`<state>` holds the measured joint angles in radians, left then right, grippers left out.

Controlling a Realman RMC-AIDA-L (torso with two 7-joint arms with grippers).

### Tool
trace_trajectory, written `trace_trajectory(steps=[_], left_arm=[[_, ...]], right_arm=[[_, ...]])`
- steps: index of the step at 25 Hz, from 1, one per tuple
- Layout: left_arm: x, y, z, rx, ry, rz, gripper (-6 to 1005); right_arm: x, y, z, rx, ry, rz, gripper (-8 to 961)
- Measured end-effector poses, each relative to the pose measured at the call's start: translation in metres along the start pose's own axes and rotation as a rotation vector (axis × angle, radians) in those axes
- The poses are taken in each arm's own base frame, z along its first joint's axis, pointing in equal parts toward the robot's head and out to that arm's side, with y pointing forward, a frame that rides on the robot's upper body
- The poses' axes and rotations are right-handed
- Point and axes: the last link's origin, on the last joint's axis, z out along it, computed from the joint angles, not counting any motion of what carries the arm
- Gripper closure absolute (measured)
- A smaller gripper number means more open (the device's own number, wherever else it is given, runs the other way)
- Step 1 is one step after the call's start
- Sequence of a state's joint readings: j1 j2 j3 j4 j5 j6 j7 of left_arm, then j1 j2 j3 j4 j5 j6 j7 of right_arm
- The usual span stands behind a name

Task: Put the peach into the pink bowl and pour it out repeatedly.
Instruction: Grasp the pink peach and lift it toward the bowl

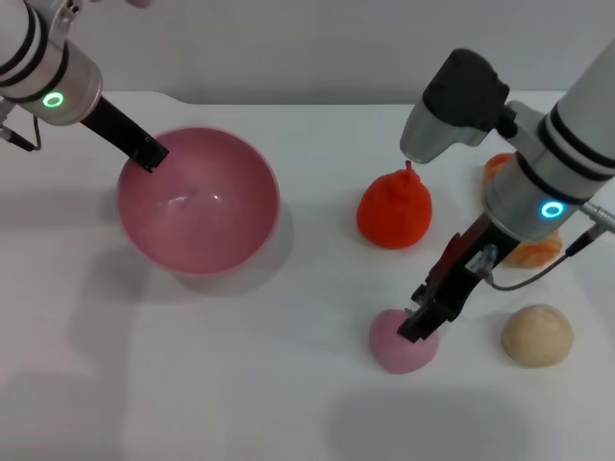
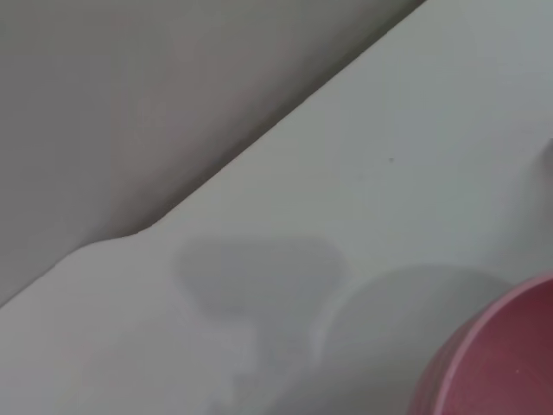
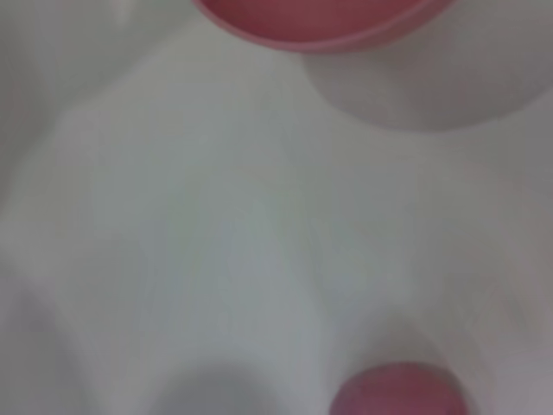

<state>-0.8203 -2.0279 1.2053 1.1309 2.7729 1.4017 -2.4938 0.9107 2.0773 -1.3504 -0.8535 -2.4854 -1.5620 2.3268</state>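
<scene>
The right tool [image 1: 421,325] reaches down onto the top of the peach [image 1: 404,344], its dark fingertips touching the fruit's upper right side; whether they have closed on it cannot be told. The peach is a small, matte, pale pink ball sitting on the white counter [image 1: 240,384], in front of the red fruit and well to the right of the bowl. In the right wrist view the peach [image 3: 399,393] shows as a rounded pink dome, with the bowl [image 3: 320,22] farther off across bare counter.

The left tool [image 1: 150,154] rests at the far left rim of the bowl [image 1: 199,200], a dark tip at the edge; its grip cannot be made out. The bowl is round, deep, glossy pink plastic, upright, with nothing in it. The left wrist view shows only a curve of its rim [image 2: 497,354] and smooth counter running to a straight edge.

The red fruit [image 1: 394,211] is rough-skinned and pear-shaped. A beige rough ball [image 1: 537,334] lies just right of the peach, and an orange object [image 1: 531,250] sits partly hidden behind the right arm. Open counter lies between bowl and peach.
</scene>
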Motion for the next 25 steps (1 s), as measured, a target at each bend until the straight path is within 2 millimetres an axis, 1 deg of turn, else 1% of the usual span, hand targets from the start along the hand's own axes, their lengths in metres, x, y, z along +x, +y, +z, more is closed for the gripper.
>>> trace_trajectory(steps=[4, 10, 12, 21, 25], left_arm=[[0.001, 0.001, 0.0, 0.0, -0.002, 0.005, 953], [0.002, 0.001, 0.0, 0.003, 0.001, 0.014, 953], [0.003, 0.001, 0.0, 0.003, 0.002, 0.019, 953], [0.003, 0.002, 0.001, 0.0, 0.001, 0.031, 953], [0.002, 0.0, 0.001, 0.0, 0.003, 0.022, 953]], right_arm=[[0.003, 0.0, 0.007, -0.01, 0.013, 0.011, 441], [0.008, -0.006, 0.025, 0.016, 0.061, 0.023, 454], [0.008, -0.007, 0.026, 0.021, 0.059, 0.024, 459], [0.007, -0.011, 0.027, 0.052, 0.033, 0.018, 638], [0.003, -0.011, 0.024, 0.064, 0.024, 0.003, 732]])
